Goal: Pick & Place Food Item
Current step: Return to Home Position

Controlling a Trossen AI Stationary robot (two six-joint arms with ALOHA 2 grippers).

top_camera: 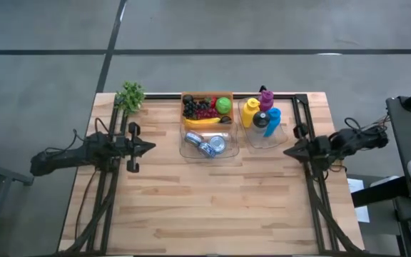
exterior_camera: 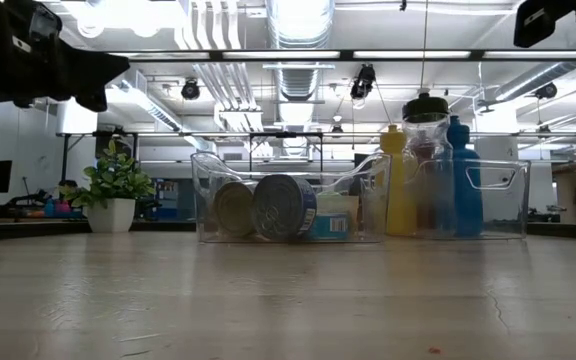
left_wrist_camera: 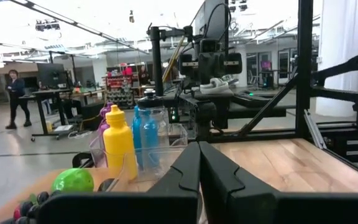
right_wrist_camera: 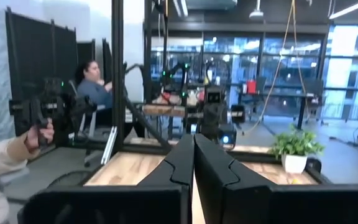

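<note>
Left hand [top_camera: 148, 148], mid-left, and right hand [top_camera: 288, 151], mid-right, are closed, empty. Round green apple [top_camera: 223, 106] looks hard, slippery; grip its middle.

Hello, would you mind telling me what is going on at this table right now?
Nothing is being handled at the moment. The left tool and right tool are both shut and empty, held over the left and right sides of the table, pointing inward. The food looks sorted: fruit in the orange bin, cans in the left clear bin, bottles in the right clear bin. A potted plant stands at the back left corner.
</note>
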